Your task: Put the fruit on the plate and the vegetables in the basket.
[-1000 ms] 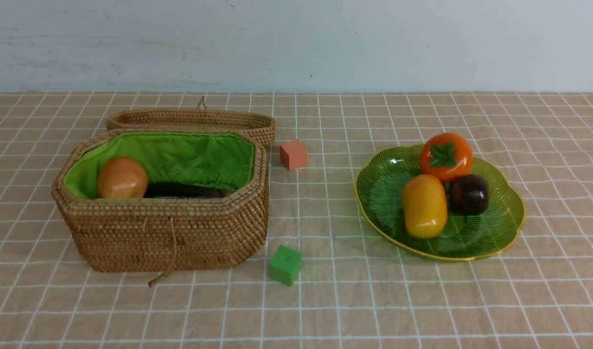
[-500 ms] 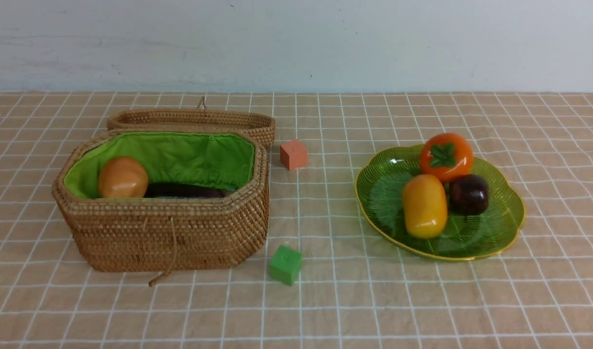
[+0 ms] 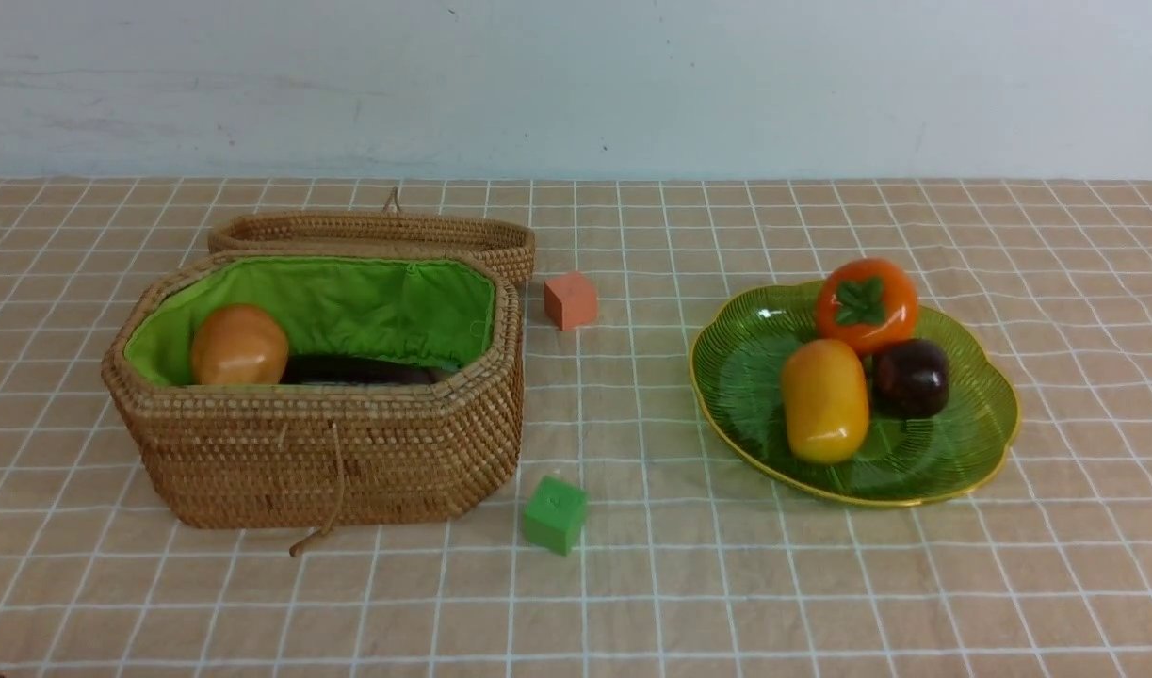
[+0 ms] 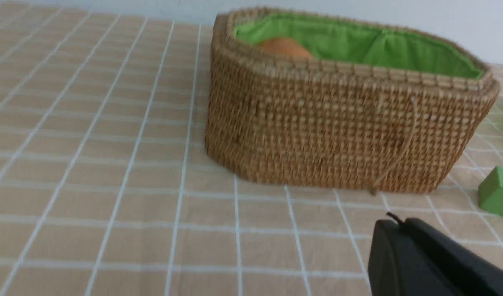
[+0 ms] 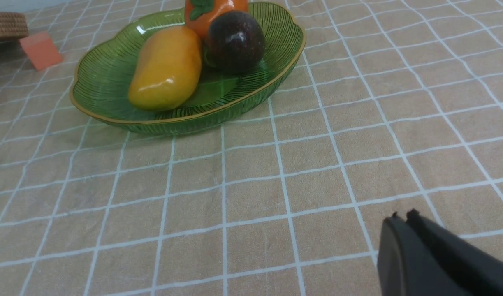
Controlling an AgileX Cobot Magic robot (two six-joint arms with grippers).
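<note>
Nothing is shifting since earlier: mango (image 3: 824, 400), persimmon (image 3: 866, 304) and mangosteen (image 3: 910, 378) are lying on the plate (image 3: 985, 443), potato (image 3: 238, 345) and eggplant (image 3: 359, 370) in the basket (image 3: 331, 452); radish unseen. Left gripper (image 4: 399, 224) and right gripper (image 5: 403, 222) are closed, empty.

Tan white-gridded cloth (image 3: 726, 584), brown basket (image 3: 349, 461) lined green, translucent green gold-rimmed plate (image 3: 736, 377).

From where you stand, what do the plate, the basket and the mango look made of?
Plate: translucent green glass or clear plastic, ribbed, gold rim; which one I cannot tell. Basket: coiled brown wicker, matte, lined with green cloth. Mango: likely moulded plastic, smooth and glossy, with a bright highlight.
</note>
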